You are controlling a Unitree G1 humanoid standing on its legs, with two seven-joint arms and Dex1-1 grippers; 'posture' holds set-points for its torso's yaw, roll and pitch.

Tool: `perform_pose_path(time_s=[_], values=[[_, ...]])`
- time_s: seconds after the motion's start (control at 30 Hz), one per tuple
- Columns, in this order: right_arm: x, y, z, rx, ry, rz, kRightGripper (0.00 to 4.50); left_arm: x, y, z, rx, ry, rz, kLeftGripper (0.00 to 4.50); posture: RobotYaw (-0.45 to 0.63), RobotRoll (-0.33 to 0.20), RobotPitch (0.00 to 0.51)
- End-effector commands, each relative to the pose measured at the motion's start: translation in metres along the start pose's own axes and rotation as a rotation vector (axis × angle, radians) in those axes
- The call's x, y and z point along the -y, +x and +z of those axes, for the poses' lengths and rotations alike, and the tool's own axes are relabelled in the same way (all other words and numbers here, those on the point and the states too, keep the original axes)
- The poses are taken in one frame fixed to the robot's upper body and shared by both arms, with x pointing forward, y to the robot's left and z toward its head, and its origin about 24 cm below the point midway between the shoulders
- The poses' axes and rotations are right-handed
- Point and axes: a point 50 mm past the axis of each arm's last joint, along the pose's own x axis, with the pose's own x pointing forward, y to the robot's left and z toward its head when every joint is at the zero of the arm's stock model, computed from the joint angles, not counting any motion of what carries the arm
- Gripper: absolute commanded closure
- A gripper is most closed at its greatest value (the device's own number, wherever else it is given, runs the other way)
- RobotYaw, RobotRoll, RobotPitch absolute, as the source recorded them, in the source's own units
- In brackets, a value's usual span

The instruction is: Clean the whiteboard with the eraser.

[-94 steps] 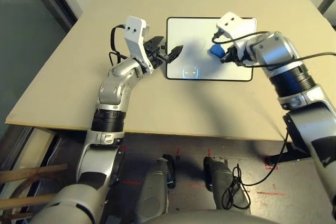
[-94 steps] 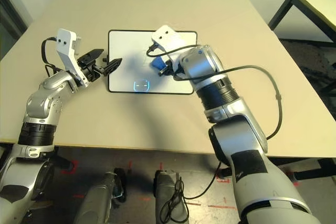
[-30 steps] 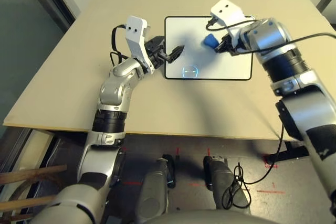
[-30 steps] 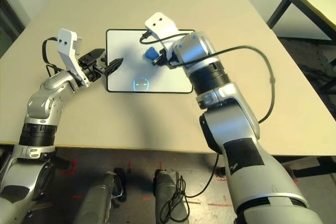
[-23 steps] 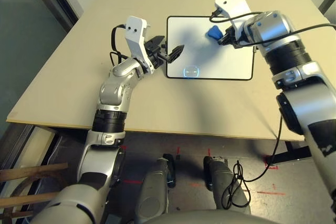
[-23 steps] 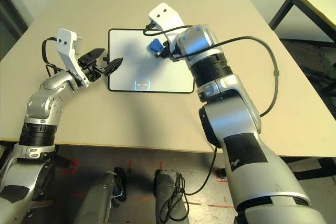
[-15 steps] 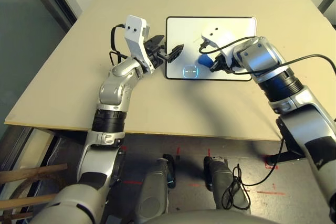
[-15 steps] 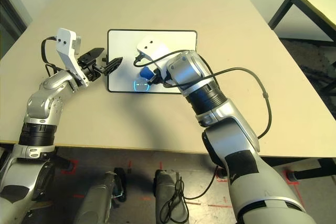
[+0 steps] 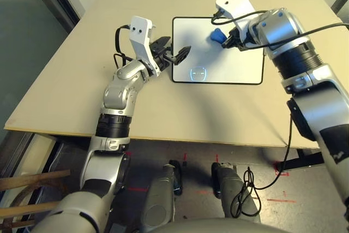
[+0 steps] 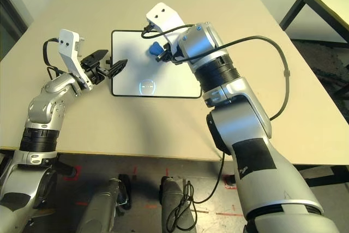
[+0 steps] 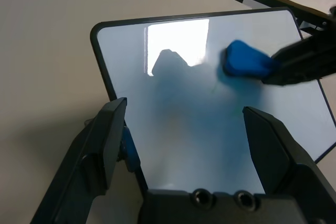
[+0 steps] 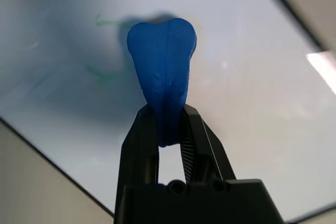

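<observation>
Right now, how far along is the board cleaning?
Done: the eraser is pinched in the right end effector over the whiteboard. In hand: wiping near the board's far edge, while the left end effector is open at its short edge. Left: faint green marks beside the eraser.

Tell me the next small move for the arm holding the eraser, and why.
Probably sweep the eraser a short way across the faint green marks beside it. The right gripper is shut on the eraser over the whiteboard, and the left gripper brackets the board's short edge, apparently steadying it.
</observation>
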Motion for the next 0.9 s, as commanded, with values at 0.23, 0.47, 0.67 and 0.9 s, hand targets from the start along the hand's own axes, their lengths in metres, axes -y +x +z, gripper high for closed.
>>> perform_pose_path(time_s=[0.23,0.47,0.67,0.9], values=[[-0.026,0.004,-0.022,-0.098,-0.054,0.083,4.01,0.002,0.000,-0.004,-0.008,-0.009,-0.006,0.00,0.04,0.000,0.204],[-0.005,-0.004,0.002,-0.036,-0.042,0.010,4.01,0.004,0.001,-0.004,-0.008,-0.012,-0.010,0.00,0.04,0.000,0.200],[0.021,-0.016,0.028,0.050,-0.024,-0.083,4.01,0.005,0.000,-0.005,-0.005,-0.015,-0.010,0.00,0.05,0.000,0.198],[-0.014,0.000,-0.002,-0.059,-0.088,0.059,4.01,0.004,-0.001,-0.006,-0.006,-0.018,-0.004,0.00,0.05,0.000,0.208]])
